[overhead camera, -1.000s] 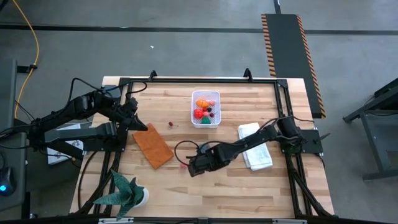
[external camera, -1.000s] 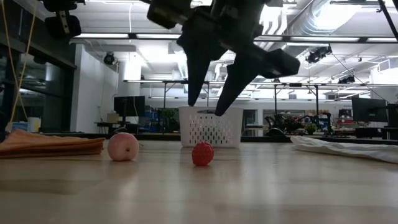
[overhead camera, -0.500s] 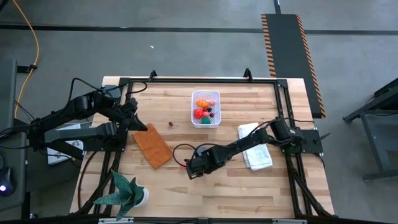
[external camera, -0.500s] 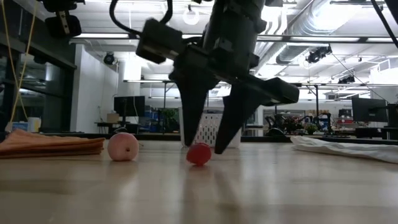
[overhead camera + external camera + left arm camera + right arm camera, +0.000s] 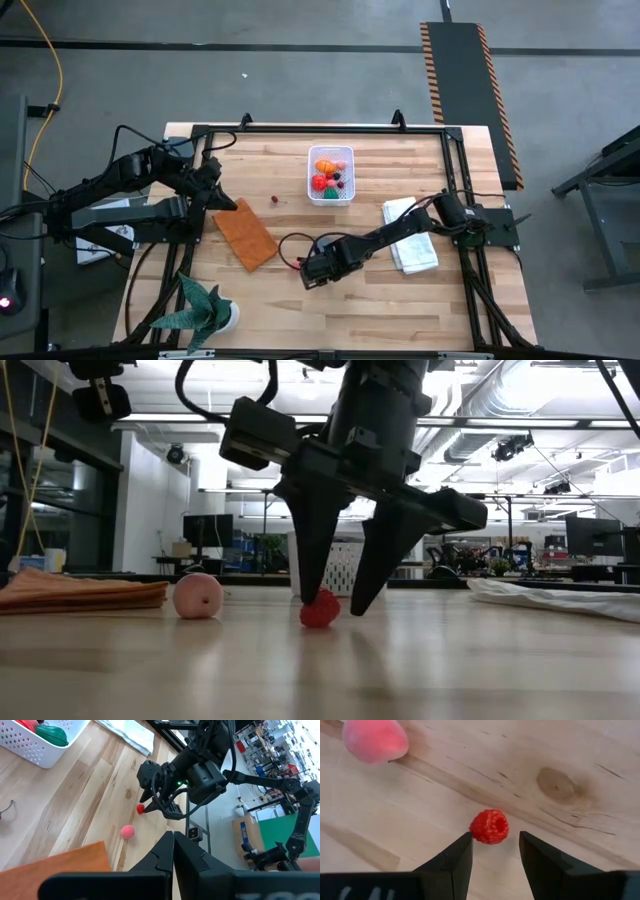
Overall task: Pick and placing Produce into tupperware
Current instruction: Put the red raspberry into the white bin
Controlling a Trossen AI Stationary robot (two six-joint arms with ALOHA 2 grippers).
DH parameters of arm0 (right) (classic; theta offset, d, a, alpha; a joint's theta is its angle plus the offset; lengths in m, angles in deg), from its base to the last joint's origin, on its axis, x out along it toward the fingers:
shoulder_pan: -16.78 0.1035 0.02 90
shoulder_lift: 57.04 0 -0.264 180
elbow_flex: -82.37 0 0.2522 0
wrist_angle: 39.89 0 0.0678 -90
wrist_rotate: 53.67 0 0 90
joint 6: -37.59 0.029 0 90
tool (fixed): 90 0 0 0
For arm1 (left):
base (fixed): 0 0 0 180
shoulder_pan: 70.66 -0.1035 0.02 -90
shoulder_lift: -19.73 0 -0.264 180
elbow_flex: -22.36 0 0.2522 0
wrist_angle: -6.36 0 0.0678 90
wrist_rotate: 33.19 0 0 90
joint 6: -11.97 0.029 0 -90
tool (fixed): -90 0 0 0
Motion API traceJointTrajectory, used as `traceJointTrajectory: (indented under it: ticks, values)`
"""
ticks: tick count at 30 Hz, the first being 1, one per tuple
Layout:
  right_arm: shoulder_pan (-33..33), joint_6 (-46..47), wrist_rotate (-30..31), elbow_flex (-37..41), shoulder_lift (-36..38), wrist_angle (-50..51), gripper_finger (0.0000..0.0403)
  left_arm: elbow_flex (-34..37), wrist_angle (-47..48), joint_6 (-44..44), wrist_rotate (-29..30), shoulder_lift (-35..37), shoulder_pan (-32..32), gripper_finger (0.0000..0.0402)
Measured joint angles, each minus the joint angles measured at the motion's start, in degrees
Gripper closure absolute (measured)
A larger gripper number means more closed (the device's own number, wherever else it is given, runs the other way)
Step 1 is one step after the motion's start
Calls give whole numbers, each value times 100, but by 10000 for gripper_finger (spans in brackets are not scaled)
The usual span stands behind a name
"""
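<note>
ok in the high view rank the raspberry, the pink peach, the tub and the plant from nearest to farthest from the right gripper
1. Raspberry: between the open fingers of the right gripper, on the table.
2. Pink peach: just beside the gripper, toward the orange cloth.
3. Tub: at the table's far middle, already holding produce.
4. Plant: near-left corner.
The tub and plant are nearly tied; the tub looks slightly closer.

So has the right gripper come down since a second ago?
Yes. The right gripper has dropped toward the table, its open fingers now straddling the raspberry.
</note>
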Motion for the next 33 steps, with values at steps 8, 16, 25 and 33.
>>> traceJointTrajectory:
  ticks: [8,16,25,33]
  values:
    - [-91,-22,83,-7,4,275,252,0,7,-2,0,0,0,401]
    - [-151,-146,153,0,0,130,252,0,31,-2,-1,0,0,401]
    - [-281,-258,171,0,0,214,252,0,99,-2,0,0,0,401]
    - [-302,-304,59,0,0,233,269,1,111,-2,-2,0,-1,401]
